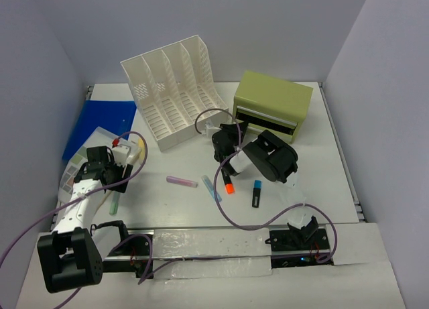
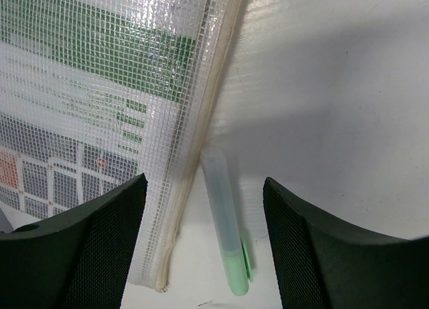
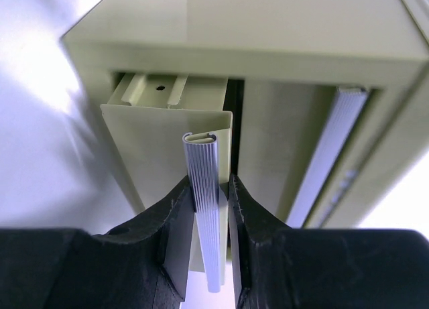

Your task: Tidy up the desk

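Two tools, two jobs. The right tool (image 3: 209,196) is clamped on the ribbed drawer handle (image 3: 204,165) of the olive drawer box (image 1: 271,104), with a finger pressed on each side. The drawer front (image 3: 154,148) looks proud of the box by a little, so I'd call the step in hand opening the drawer for storage.

The left tool (image 2: 203,208) is released, jaws wide, hovering over the green highlighter (image 2: 226,228). That highlighter lies just beside the zip edge of the mesh pouch (image 2: 100,88) and is not gripped.

The counter (image 1: 322,181) runs under everything, from the arm bases back to the far wall. It's far from tidy: pink marker (image 1: 181,181), pale blue pen (image 1: 212,188), orange highlighter (image 1: 228,185) and blue highlighter (image 1: 256,193) sit loose mid-counter. The file rack (image 1: 174,88) and blue folder (image 1: 100,121) are at the back left.

Next move, my read:
- Right arm pulls straight back along the drawer's travel. An off-axis pull could bind it or drag the box.
- Left arm drops and closes across the highlighter barrel, keeping the finger on the pouch side off the pouch edge.

Can't see inside the drawer.
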`<action>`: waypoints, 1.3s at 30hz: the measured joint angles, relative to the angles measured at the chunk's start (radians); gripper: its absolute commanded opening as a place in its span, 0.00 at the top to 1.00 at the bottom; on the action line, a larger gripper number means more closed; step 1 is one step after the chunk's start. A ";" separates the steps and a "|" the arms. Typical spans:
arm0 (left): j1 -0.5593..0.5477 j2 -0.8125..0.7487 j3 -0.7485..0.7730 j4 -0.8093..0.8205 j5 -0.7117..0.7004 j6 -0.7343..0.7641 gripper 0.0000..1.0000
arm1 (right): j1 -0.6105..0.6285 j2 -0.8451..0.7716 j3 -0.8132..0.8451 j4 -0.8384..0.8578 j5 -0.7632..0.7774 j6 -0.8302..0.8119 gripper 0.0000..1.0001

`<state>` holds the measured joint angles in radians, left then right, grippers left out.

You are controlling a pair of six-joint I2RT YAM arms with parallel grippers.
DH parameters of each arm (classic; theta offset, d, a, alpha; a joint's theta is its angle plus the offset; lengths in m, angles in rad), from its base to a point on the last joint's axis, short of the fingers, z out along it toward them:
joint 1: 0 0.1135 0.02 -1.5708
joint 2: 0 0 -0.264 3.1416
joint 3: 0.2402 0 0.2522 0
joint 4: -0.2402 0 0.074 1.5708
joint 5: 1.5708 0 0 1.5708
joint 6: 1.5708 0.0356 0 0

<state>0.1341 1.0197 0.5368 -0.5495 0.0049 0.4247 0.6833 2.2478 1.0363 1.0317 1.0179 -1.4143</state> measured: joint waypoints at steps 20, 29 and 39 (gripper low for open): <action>0.000 -0.025 -0.003 0.000 0.001 0.006 0.23 | 0.187 -0.091 -0.179 -0.006 0.141 0.113 0.99; 0.000 -0.039 -0.003 -0.001 0.010 0.007 0.22 | 0.196 -0.101 -0.197 -0.007 0.147 0.128 0.42; 0.000 -0.073 -0.003 -0.033 0.029 0.004 0.21 | 0.241 -0.226 -0.258 -0.014 0.168 0.183 0.31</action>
<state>0.1341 0.9465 0.5335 -0.5821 0.0340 0.4286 0.9243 2.0216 0.7788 1.0178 1.1863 -1.2313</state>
